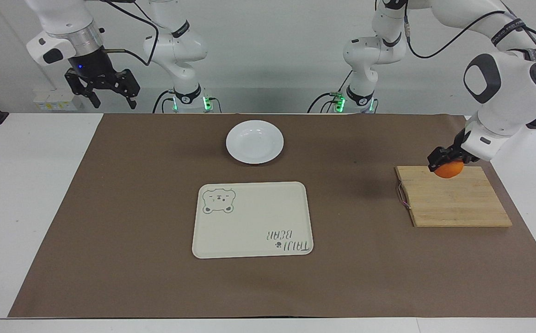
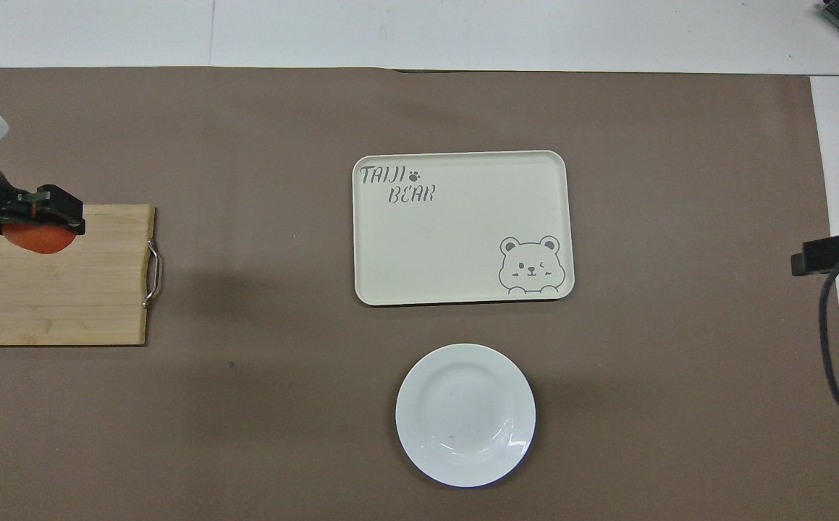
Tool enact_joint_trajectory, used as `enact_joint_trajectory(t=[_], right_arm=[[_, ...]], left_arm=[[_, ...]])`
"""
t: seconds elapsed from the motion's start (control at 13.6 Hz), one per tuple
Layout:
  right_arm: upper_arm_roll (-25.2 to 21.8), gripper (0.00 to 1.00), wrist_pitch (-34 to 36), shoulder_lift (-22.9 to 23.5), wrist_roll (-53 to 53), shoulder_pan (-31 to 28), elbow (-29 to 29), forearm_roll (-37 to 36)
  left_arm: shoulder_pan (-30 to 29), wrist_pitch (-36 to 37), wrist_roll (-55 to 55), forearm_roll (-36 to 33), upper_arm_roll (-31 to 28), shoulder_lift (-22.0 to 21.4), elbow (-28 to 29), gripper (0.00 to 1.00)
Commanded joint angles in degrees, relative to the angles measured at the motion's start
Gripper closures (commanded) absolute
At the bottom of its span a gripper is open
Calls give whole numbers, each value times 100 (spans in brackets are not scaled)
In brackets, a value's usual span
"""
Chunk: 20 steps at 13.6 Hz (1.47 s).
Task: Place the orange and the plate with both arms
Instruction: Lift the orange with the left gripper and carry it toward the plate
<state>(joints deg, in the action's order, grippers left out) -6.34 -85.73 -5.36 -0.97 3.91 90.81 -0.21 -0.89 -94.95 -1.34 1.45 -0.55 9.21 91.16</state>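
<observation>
My left gripper [image 1: 444, 162] [image 2: 35, 219] is shut on the orange [image 1: 449, 169] [image 2: 35, 239] and holds it in the air over the wooden board [image 1: 452, 203] [image 2: 57, 289] at the left arm's end of the table. The white plate [image 1: 255, 141] [image 2: 465, 414] lies on the brown mat near the robots, about midway between the arms. My right gripper [image 1: 106, 95] waits high over the table edge by its own base, with its fingers open and nothing between them. In the overhead view only its black tip [image 2: 832, 253] shows.
A cream tray with a bear drawing [image 1: 252, 218] [image 2: 462, 226] lies beside the plate, farther from the robots. The board has a metal handle [image 1: 403, 196] [image 2: 153, 273] on the side toward the tray. A brown mat [image 1: 110, 208] covers most of the table.
</observation>
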Motion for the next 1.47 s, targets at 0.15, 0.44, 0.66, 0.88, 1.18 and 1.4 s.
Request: enact_joint_trajectory(t=[0.15,0.44,0.66,0.88,1.18,1.4], right_arm=[[54,0,-40,0,-114,-39,-20,-49],[54,0,-40,0,-114,-39,-20,-49],[54,0,-32,0,-114,-39,-20,-49],[54,0,-40,0,-114,-39,-20,-49],[54,0,-40,0,-114,-39,-20,-49],[54,0,-32,0,-114,-39,-20,-49]], left_arm=[[177,512,-130,4,-16,-542,-134,100],[352,390,-68,-5,11,-763,235,100],[643,215,194,-5,19,-807,489,100],[1133,-242,126,4,72,-947,973,100],[1705,-514,-86,57,81,-956,1351,100],[2188,-1041,-260,57,81,-939,1764,100]])
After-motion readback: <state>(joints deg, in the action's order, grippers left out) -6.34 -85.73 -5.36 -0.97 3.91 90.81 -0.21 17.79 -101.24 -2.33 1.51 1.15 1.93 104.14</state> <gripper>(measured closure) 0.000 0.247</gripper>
